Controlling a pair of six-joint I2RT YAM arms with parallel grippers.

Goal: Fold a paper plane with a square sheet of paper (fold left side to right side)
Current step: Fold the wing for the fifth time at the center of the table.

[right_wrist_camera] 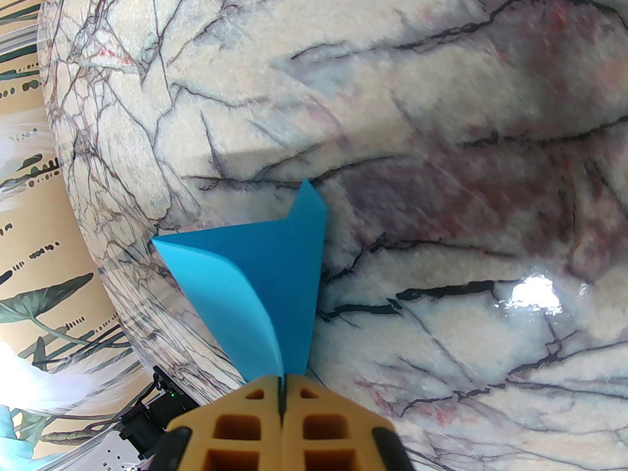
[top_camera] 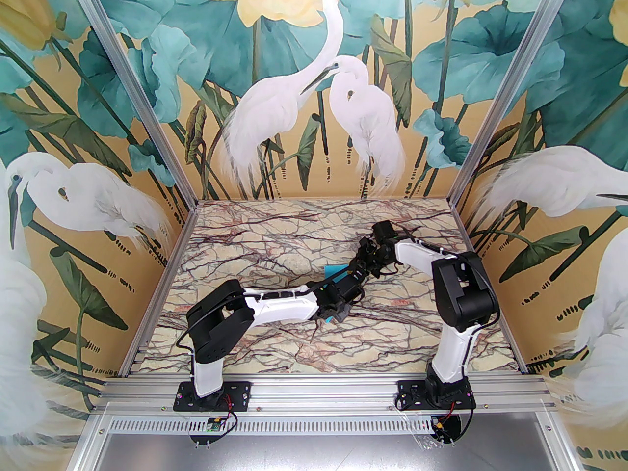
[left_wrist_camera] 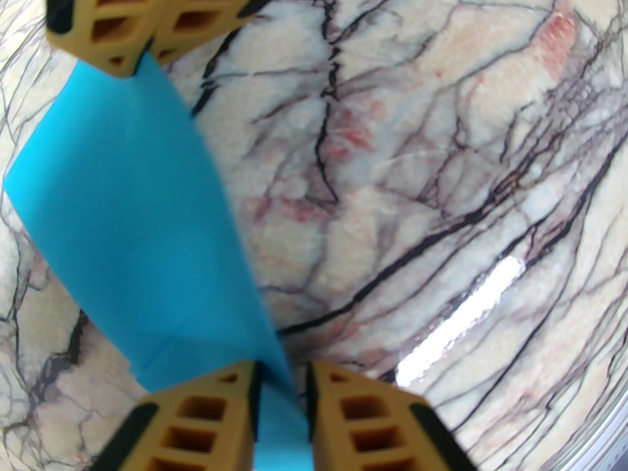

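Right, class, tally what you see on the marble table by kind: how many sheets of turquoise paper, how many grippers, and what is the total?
square sheet of paper: 1
grippers: 2, the left gripper and the right gripper
total: 3

A robot lab cell, no question. An aluminium frame (top_camera: 177,167) boxed it in, and the walls (top_camera: 314,91) were printed murals of egrets and lotus leaves: a staged backdrop, not a lived-in room. The table (top_camera: 274,351) wore a glossy marble-look top that threw back a lamp glare (left_wrist_camera: 461,312). A left arm (top_camera: 284,303) and a right arm (top_camera: 456,351) sat bolted on black plates (top_camera: 239,391) to a rail (top_camera: 319,393) at the near edge, with loose wires (top_camera: 230,407) and a bare circuit board (top_camera: 214,424) below.
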